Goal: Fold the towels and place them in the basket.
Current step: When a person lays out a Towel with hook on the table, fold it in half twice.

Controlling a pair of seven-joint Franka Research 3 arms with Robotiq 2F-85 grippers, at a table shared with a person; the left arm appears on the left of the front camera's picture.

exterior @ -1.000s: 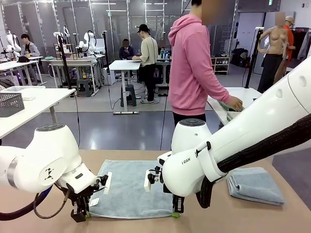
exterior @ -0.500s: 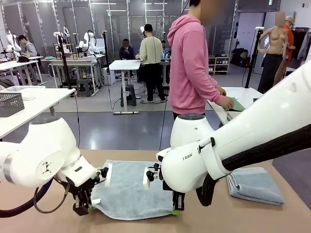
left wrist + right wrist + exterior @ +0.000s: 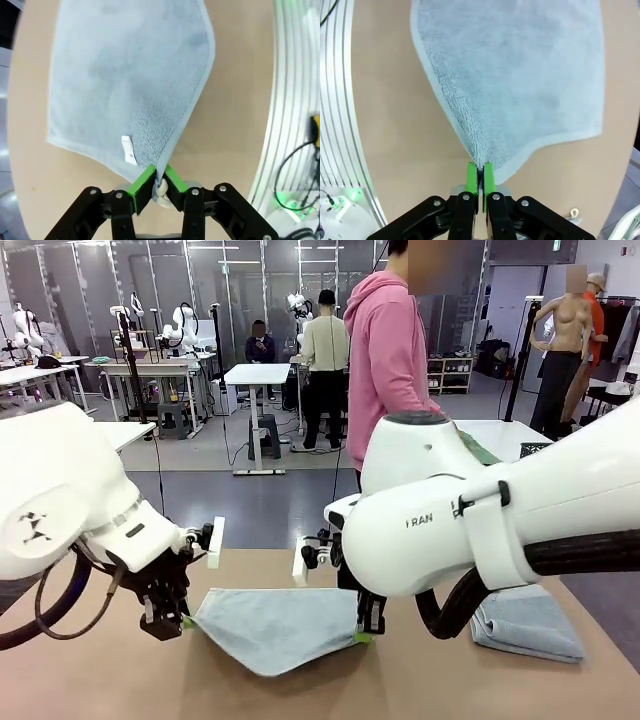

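You had the left gripper (image 3: 159, 176) and right gripper (image 3: 480, 172) clamped tight on near corners of the towel (image 3: 280, 628), raised above the table (image 3: 100, 685) (middle sagging); moving them level would likely have kept its edges aligned.

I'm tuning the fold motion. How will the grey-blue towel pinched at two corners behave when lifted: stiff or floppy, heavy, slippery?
Probably floppy: the towel sags in a belly between the corners pinched in the jaws of the left gripper and right gripper. Likely light, since thin corner pinches carry it. The terry pile should grip rather than slip.
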